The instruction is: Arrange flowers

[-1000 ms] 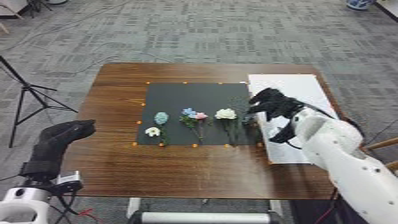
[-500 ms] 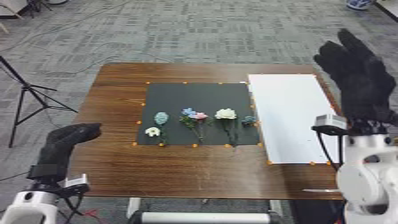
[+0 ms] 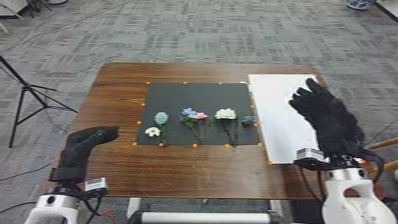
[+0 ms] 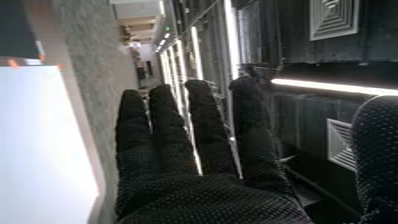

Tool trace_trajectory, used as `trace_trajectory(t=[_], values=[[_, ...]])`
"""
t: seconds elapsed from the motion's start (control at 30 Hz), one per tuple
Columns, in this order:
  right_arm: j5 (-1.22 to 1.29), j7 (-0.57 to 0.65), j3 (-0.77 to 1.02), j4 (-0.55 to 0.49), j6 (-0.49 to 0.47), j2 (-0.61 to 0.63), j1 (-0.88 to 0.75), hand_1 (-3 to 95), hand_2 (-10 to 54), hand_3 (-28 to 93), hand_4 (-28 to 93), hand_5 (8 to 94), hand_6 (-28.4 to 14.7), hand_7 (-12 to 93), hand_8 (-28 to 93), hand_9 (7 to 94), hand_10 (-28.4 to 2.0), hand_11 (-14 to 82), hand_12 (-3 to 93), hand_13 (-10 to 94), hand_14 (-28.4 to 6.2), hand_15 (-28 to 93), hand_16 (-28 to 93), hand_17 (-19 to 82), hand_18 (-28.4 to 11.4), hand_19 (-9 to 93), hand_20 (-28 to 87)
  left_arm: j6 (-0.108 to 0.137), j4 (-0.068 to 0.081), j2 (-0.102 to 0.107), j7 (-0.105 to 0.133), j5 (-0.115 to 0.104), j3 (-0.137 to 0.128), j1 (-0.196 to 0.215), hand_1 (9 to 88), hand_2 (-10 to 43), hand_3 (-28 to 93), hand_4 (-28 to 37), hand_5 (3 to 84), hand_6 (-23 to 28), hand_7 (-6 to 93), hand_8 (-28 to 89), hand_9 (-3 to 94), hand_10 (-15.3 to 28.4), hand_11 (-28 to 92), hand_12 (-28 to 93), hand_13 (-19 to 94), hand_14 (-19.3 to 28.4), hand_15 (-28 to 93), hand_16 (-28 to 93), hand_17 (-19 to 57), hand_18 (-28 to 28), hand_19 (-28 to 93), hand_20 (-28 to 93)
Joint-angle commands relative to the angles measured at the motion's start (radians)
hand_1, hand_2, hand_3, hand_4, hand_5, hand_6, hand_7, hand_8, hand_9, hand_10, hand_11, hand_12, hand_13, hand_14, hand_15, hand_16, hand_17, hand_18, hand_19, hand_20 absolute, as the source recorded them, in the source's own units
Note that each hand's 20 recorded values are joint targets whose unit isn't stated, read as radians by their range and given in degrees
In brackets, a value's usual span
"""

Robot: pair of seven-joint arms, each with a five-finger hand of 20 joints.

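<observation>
1 white sheet point(image 3: 277, 110) lies on the brown table point(image 3: 178, 175), grey floor point(image 3: 204, 30) beyond; my right hand point(image 3: 333, 122) holds its fingers straight, apart.

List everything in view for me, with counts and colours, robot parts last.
large flower: one, white, right of the mat's middle
small flower: one, white, mat's left
oval flower: one, pale blue-green, above the small white one
blue flower: one, blue, mid-mat
pink flower: one, pink, beside the blue
end flower: one, grey-blue, mat's right edge
mat: one, black, on the table
panel: one, white, right of the mat
markers: several, orange, around mat and panel
table: one, brown
tripod: one, black, left
floor: grey
left hand: one, black, table's left
right hand: one, black, panel's right side
</observation>
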Motion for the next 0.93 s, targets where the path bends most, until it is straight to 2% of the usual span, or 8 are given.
trace_trajectory(t=[0.03, 0.2, 0.33, 0.4, 0.5, 0.7, 0.8, 0.93], values=[[-0.014, -0.008, -0.018, 0.015, -0.053, -0.007, 0.004, 8.8, 3.7, 72, -16, 41.2, -1.0, 8, -7, 41.1, -14.7, 4.5, 13.1, 30, -15.8, 7, 21, 17, -16.3, 9, 29, -0.006, -0.026, -0.041, 0.005, 0.008, -0.008, 0.021, 24.6, -1.1, 71, -26.6, 57.7, 0.9, 21.2, -9, 56.0, 14.8, 23, 14, 45, 17.7, 27, 2, 6.3, 13.3, 16, 21], [-0.013, -0.013, -0.027, 0.021, -0.074, -0.001, 0.005, 8.9, 3.7, 73, -16, 41.3, -1.0, 8, -7, 42.2, -14.6, 4.8, 13.3, 30, -16.1, 8, 21, 18, -16.6, 10, 29, -0.008, -0.017, -0.059, 0.007, -0.006, 0.017, 0.012, 24.5, -1.1, 71, -26.6, 57.6, 0.9, 21.1, -9, 55.9, 14.7, 23, 14, 45, 17.6, 27, 2, 6.1, 13.4, 16, 21], [0.000, -0.015, -0.030, 0.032, -0.079, -0.005, 0.018, 8.7, 3.7, 73, -16, 41.8, -1.1, 8, -7, 42.7, -14.6, 4.8, 13.3, 31, -16.0, 8, 21, 18, -16.5, 10, 28, -0.016, -0.008, -0.061, 0.013, 0.012, 0.031, -0.021, 24.6, -1.1, 71, -26.6, 57.6, 1.0, 21.0, -9, 55.8, 14.7, 23, 14, 45, 17.7, 27, 2, 6.1, 13.5, 16, 21], [-0.002, -0.008, -0.031, 0.039, -0.103, -0.008, 0.021, 8.7, 3.7, 73, -16, 41.9, -1.0, 8, -7, 42.7, -14.6, 4.9, 13.3, 31, -15.9, 8, 21, 18, -16.6, 10, 28, -0.003, -0.007, -0.068, 0.015, 0.018, 0.033, -0.023, 24.6, -1.1, 71, -26.6, 57.6, 1.1, 20.9, -9, 55.9, 14.7, 23, 14, 45, 17.6, 27, 2, 6.2, 13.6, 17, 21], [-0.007, -0.005, -0.031, 0.037, -0.125, -0.019, 0.002, 8.5, 3.6, 73, -16, 41.9, -1.0, 8, -7, 42.7, -14.6, 4.9, 13.3, 31, -16.1, 8, 21, 18, -16.6, 10, 28, 0.020, -0.004, -0.081, 0.027, -0.013, 0.053, -0.028, 24.7, -1.0, 71, -26.6, 57.6, 1.1, 21.0, -9, 55.9, 14.6, 23, 14, 45, 17.7, 27, 2, 6.2, 13.6, 17, 21], [0.000, -0.003, -0.031, 0.047, -0.140, -0.040, -0.020, 8.4, 3.5, 74, -16, 42.0, -0.9, 8, -7, 42.8, -14.7, 4.9, 13.3, 31, -16.1, 8, 21, 18, -16.7, 10, 28, 0.018, 0.006, -0.084, 0.048, 0.000, 0.073, -0.051, 25.2, -0.6, 71, -26.5, 57.8, 1.2, 21.1, -9, 56.2, 14.7, 23, 14, 45, 17.8, 27, 2, 6.2, 13.7, 18, 22], [-0.006, -0.005, -0.042, 0.055, -0.154, -0.028, -0.010, 8.4, 3.6, 73, -16, 42.1, -1.0, 8, -7, 42.9, -14.7, 4.9, 13.3, 31, -16.1, 8, 21, 18, -16.7, 10, 28, 0.041, 0.006, -0.087, 0.068, -0.023, 0.069, -0.042, 25.3, -0.6, 70, -26.2, 57.9, 1.1, 21.1, -9, 56.4, 14.7, 23, 14, 45, 17.8, 27, 2, 7.0, 13.9, 20, 23], [-0.020, -0.011, -0.052, 0.060, -0.178, -0.017, -0.001, 8.5, 3.6, 74, -16, 42.2, -1.0, 8, -7, 43.0, -14.7, 4.9, 13.3, 31, -16.0, 8, 21, 18, -16.6, 10, 28, 0.038, 0.017, -0.088, 0.108, -0.098, 0.086, -0.053, 26.0, -0.5, 70, -26.0, 58.3, 1.6, 21.0, -9, 57.0, 15.0, 23, 14, 47, 17.6, 28, 1, 10.3, 13.4, 21, 24]])
